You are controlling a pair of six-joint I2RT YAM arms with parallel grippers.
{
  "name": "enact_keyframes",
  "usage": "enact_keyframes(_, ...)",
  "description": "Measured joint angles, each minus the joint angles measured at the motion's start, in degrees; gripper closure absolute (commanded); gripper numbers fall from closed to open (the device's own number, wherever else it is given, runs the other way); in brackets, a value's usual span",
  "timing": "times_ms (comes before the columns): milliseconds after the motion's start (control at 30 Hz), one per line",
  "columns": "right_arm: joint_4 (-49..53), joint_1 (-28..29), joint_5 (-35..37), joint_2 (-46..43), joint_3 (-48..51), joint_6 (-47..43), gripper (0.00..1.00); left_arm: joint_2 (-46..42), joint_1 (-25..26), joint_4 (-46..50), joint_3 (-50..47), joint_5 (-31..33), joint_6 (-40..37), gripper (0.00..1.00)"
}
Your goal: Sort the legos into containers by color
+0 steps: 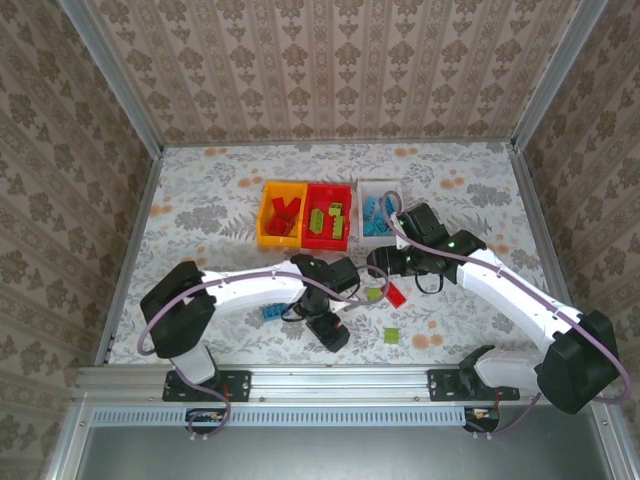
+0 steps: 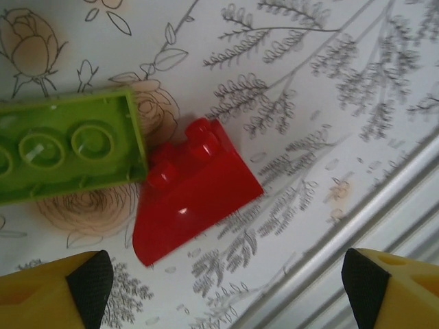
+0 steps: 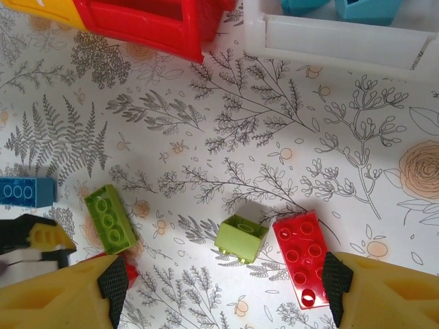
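Left gripper (image 2: 226, 284) hangs low over the flowered table (image 2: 329, 82), jaws spread wide with nothing between them, as a red sloped brick (image 2: 195, 188) lies just ahead of its fingertips (image 2: 89, 281), beside the end of a long lime brick (image 2: 68, 147). Right gripper (image 3: 225, 284), likewise wide and empty, hovers over a small lime brick (image 3: 240, 238) and a flat red brick (image 3: 302, 257) that sit just beside each other, near the front of the containers. From above we see the sorting well advanced: the orange-yellow bin (image 1: 278, 242) holds red pieces (image 1: 284, 215), the red bin (image 1: 325, 246) holds lime ones (image 1: 335, 213), and the white bin (image 1: 378, 184) holds blue ones (image 1: 378, 218), the three standing side by side at the middle of the table. We spot no brick in a bin of the wrong colour group, though the piles are too small for us to count. What remains, by our reckoning, is the loose handful around the grippers: the two red bricks, the two lime bricks, a second small lime brick (image 1: 392, 336) nearer the table's front edge, and a single blue brick (image 1: 272, 311) beside the left arm (image 1: 250, 290). That makes six that we can make out on the table, none of them in either gripper, so we judge the job mostly done, with each colour's destination already set and neither gripper carrying anything toward it at this moment.
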State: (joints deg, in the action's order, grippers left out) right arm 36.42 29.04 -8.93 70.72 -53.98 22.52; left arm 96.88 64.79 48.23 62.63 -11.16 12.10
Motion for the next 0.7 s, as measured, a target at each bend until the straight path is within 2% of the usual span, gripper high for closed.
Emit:
enact_keyframes(233,0.7,0.0,-0.1,0.0,0.2,0.0,0.23,4.2,-0.4,-1.8,0.0,1.2,-1.5,0.12)
enact_keyframes(700,1.5,-0.2,-0.1,-0.3,0.9,0.4,0.24,8.9,-0.8,-0.9,4.6,0.9,-2.3,0.49)
